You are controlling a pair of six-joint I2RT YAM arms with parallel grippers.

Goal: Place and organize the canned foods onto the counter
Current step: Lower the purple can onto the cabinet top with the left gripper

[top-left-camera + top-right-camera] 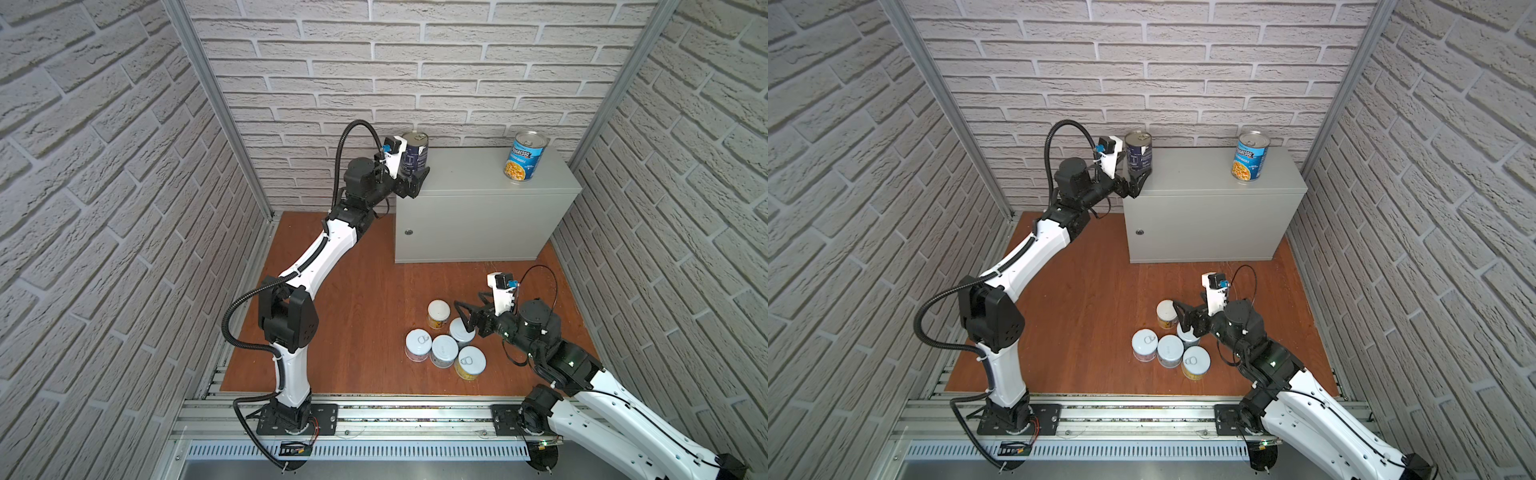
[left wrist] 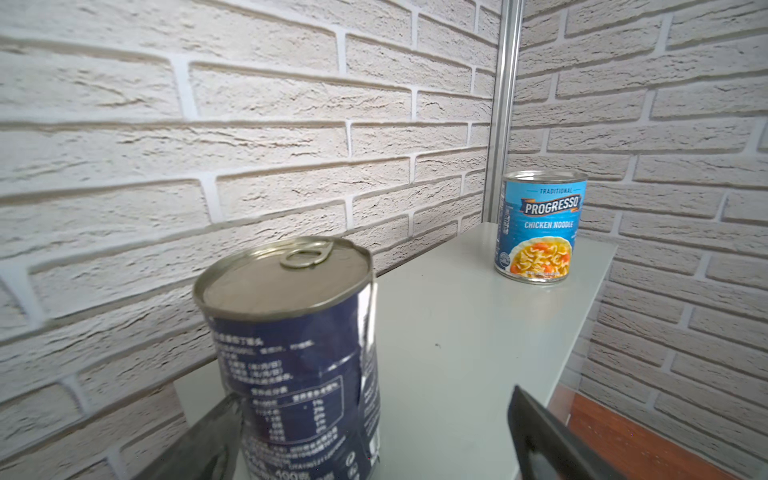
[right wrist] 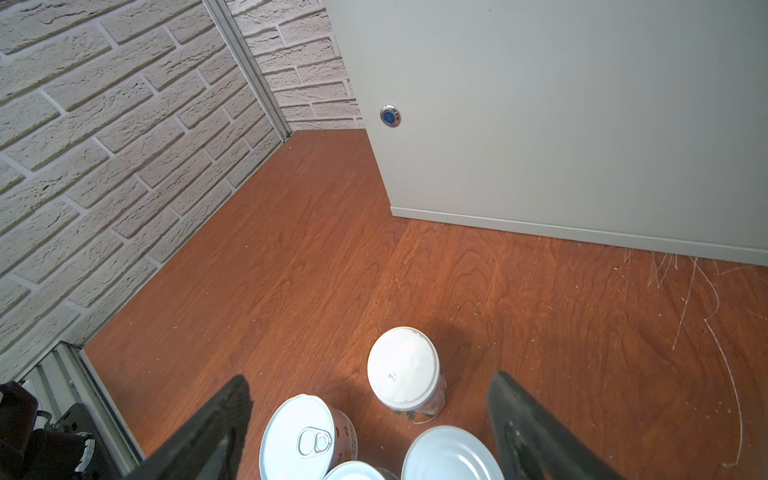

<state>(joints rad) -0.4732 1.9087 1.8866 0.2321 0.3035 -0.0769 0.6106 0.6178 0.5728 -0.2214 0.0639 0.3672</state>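
We are looking at two tall cans up on the tabletop (image 1: 469, 174) of the grey cabinet (image 1: 469, 224). The navy can (image 1: 415, 156) is standing at the left end, close to the edge, and the Progresso can (image 1: 524, 160) is standing upright near the right end, well apart from it. The left tool (image 1: 415, 179) is sitting wide around the navy can without clamping it. In the left wrist view one finger (image 2: 208, 436) is lying close against the label while its partner is standing clear. The tool is hiding the can's base, so we cannot tell whether it is resting fully on the tabletop. If the arm is pulling back at a slant, that near finger is likely dragging the can and tipping it over the edge onto the floor (image 1: 332, 291). The right tool (image 1: 464, 316) is hanging wide and empty over the five short cans (image 1: 444, 351), which are crowding together on the floor, several of them touching. We are judging that jaws this wide have room for only about one can. A descending finger is therefore risking a landing on a neighbour's lid, or wedging between two cans and scattering the cluster, or toppling the white-lidded can (image 1: 439, 311).
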